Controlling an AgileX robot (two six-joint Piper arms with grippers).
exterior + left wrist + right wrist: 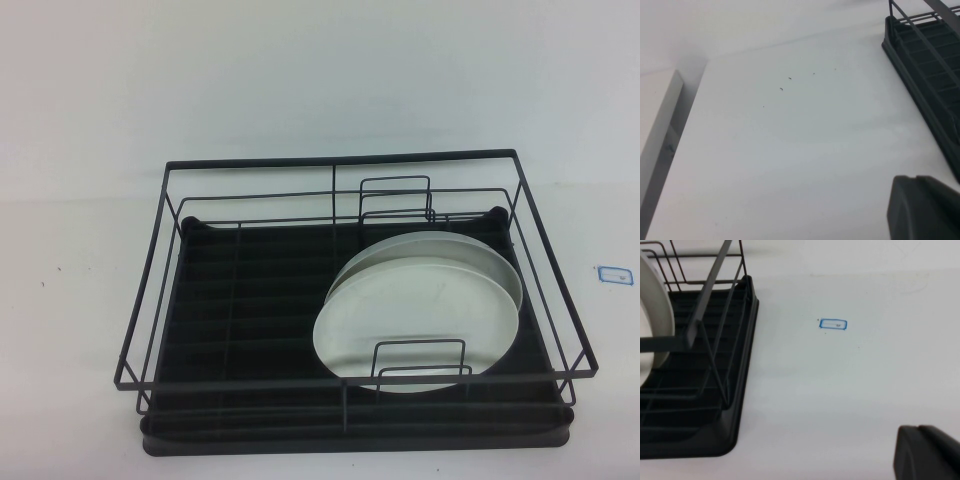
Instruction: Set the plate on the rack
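The rack (pixel 350 300) takes the middle of the table (pixel 80 300), its tall wire sides barring entry from 3, 6, 9 and 12 o'clock. Its top stands open. Inside, the plate (pixel 420 315) leans across the half toward 3 o'clock; the half toward 9 o'clock is bare tray.

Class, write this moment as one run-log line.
plate: standing in rack, right side | left gripper: shut, beside rack | right gripper: shut, beside rack
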